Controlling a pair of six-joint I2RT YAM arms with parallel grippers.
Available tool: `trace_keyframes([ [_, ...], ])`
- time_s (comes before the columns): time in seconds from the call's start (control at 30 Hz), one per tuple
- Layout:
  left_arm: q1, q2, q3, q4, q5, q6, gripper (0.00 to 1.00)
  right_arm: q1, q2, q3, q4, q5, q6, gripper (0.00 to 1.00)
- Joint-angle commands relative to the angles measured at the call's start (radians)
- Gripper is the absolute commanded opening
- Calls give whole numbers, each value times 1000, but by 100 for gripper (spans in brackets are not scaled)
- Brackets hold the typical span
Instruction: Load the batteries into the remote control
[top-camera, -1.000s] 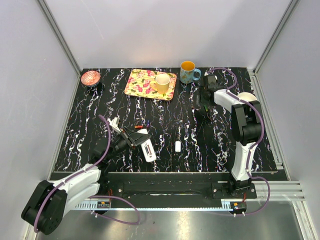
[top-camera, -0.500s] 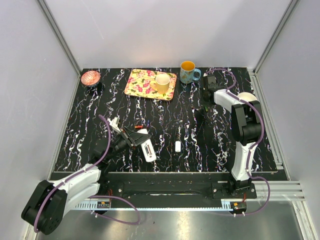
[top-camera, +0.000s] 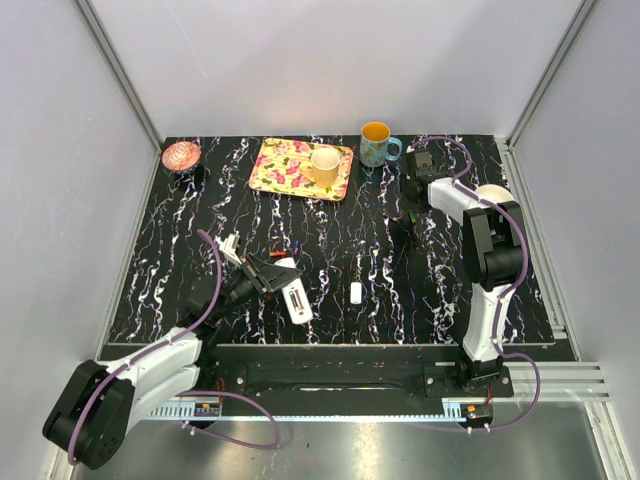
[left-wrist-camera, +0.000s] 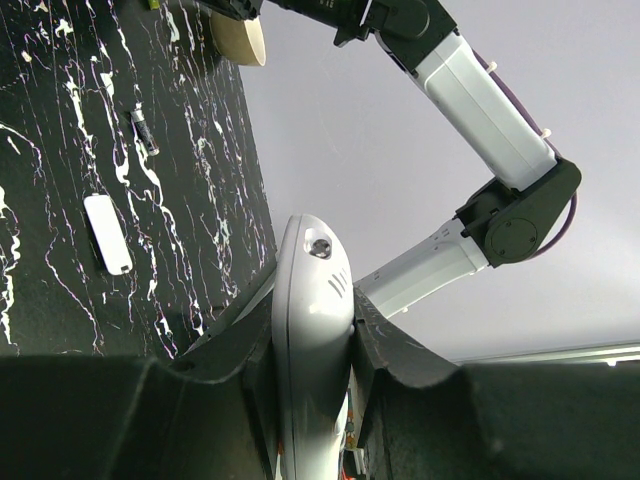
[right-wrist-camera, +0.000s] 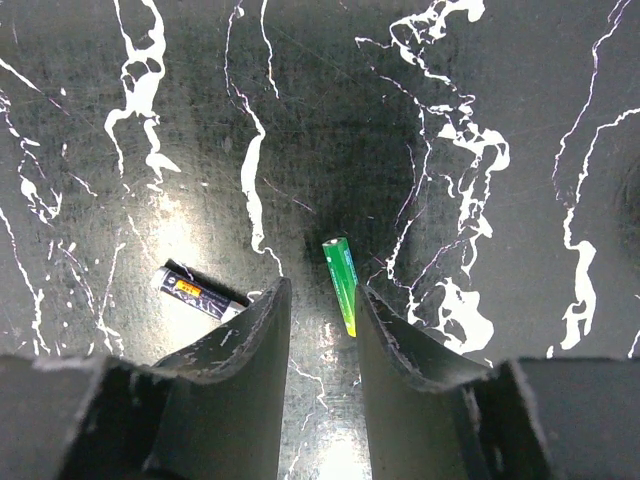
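My left gripper (left-wrist-camera: 312, 345) is shut on the white remote control (left-wrist-camera: 310, 320), gripping it by its sides. From above, the remote (top-camera: 296, 299) sits at the near left with the left gripper (top-camera: 272, 276) on it. Down at the table's far right, my right gripper (right-wrist-camera: 322, 290) is open. A green battery (right-wrist-camera: 340, 272) lies flat between its fingertips, close to the right finger (right-wrist-camera: 400, 345). A dark battery (right-wrist-camera: 195, 291) lies just outside the left finger. In the top view the green one still shows at the right gripper's tips.
A small white oblong piece (top-camera: 356, 292) lies right of the remote. A flowered tray (top-camera: 285, 168) with a yellow mug (top-camera: 323, 165), a blue mug (top-camera: 377, 145) and a pink bowl (top-camera: 181, 155) stand along the back. A cream bowl (top-camera: 491, 191) sits behind the right arm.
The right gripper has shifted slightly over the far right of the table. The left arm and the remote have not moved.
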Motion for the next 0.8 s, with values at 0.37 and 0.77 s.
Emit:
trace_keyframes([
  [0.37,3,22,-2,106,15,-8,0,-22,67,96,-14,-15,-20,35],
  [0.77,3,67,-4,157,24,-19,0,-27,81,106,-43,-30,-15,24],
])
